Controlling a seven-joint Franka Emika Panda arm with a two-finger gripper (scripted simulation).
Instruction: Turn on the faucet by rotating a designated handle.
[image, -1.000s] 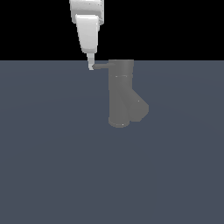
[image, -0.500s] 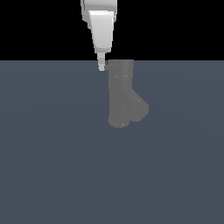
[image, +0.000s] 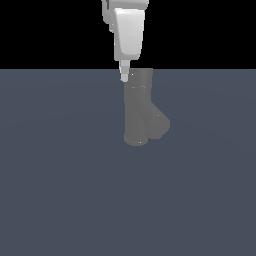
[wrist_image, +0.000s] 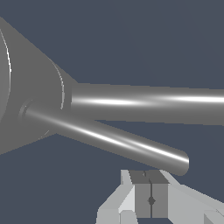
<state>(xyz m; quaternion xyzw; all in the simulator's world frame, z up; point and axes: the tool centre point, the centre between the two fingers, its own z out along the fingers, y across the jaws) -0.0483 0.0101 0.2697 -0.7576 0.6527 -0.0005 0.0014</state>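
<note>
— Since a second ago our gripper (image: 124, 78) has travelled toward the exterior view's right, and the handle (wrist_image: 109, 140), which then stuck out sideways from the faucet (image: 140, 107), no longer shows there.

— So we pushed it round?

— We think so; in the wrist view the rod points toward us from the faucet top, just beside our fingertips. The jaws are pressed together, holding nothing.

— And the faucet?

— Upright on the worktop (image: 60, 190). We judge the turn is well under way.
</note>
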